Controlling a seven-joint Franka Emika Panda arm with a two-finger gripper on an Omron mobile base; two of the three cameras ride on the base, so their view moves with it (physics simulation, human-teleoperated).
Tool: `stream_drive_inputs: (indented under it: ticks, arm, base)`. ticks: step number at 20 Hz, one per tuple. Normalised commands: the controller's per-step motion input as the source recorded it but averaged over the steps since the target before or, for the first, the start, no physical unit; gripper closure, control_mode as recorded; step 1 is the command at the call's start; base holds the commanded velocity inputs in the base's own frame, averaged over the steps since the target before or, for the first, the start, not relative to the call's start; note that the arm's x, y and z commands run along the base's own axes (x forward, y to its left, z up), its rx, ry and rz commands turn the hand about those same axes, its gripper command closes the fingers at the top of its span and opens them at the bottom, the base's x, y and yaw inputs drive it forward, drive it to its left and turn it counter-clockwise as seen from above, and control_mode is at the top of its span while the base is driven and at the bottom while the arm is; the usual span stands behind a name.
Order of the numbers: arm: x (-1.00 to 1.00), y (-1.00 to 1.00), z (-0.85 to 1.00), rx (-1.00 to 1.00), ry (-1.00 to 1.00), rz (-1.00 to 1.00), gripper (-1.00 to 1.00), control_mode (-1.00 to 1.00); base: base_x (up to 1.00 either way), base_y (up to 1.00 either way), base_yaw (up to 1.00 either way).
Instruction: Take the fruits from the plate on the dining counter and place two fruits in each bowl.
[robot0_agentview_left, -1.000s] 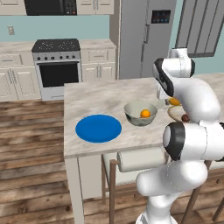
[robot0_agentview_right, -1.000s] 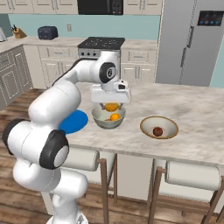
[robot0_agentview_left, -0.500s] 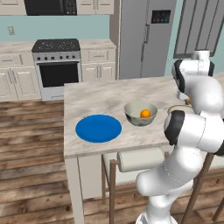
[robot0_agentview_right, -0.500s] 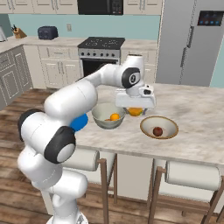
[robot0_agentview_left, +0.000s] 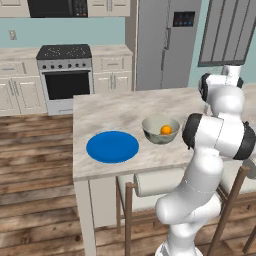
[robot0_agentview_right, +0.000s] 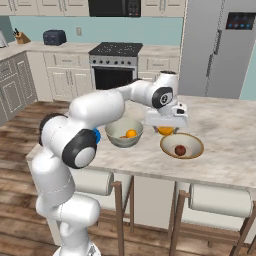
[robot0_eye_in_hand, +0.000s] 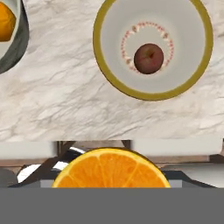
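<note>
My gripper (robot0_agentview_right: 166, 121) is shut on a bright orange fruit (robot0_agentview_right: 166, 130), which fills the bottom of the hand view as an orange fruit (robot0_eye_in_hand: 111, 169). It hangs just over the dining counter (robot0_agentview_right: 225, 150), by the near-left side of the tan-rimmed bowl (robot0_agentview_right: 182, 145). That bowl (robot0_eye_in_hand: 153, 48) holds one dark red-brown fruit (robot0_eye_in_hand: 148, 58). To the left stands the deep grey-green bowl (robot0_agentview_right: 123, 133) with two fruits inside; the same bowl (robot0_agentview_left: 160, 129) shows its fruits (robot0_agentview_left: 166, 130). The blue plate (robot0_agentview_left: 112, 147) lies bare.
Stools (robot0_agentview_right: 95, 182) with rolled pale backs stand under the counter's near edge, another stool (robot0_agentview_right: 220, 200) to the right. A stove (robot0_agentview_left: 65, 75) and a tall fridge (robot0_agentview_left: 165, 45) line the far wall. Wooden floor surrounds the island.
My gripper has carried the orange fruit rightward, from above the grey-green bowl to beside the tan-rimmed bowl. The bowls and plate have stayed put.
</note>
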Motion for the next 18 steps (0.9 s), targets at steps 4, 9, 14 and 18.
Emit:
stream_drive_inputs:
  ticks: [4, 9, 14, 18]
  arm:
    - [0.66, -0.08, -0.70, 0.06, -0.11, 0.05, 1.00, -1.00]
    - [0.66, -0.32, -0.52, 0.07, -0.05, 0.00, 1.00, -1.00]
    - [0.43, -0.40, -0.21, 0.07, 0.00, 0.00, 1.00, -1.00]
    - [0.34, -0.11, -0.11, 0.00, 0.00, 0.00, 1.00, -1.00]
  base:
    - [0.00, 0.00, 0.00]
    - [0.00, 0.00, 0.00]
    - [0.00, 0.00, 0.00]
    - [0.00, 0.00, 0.00]
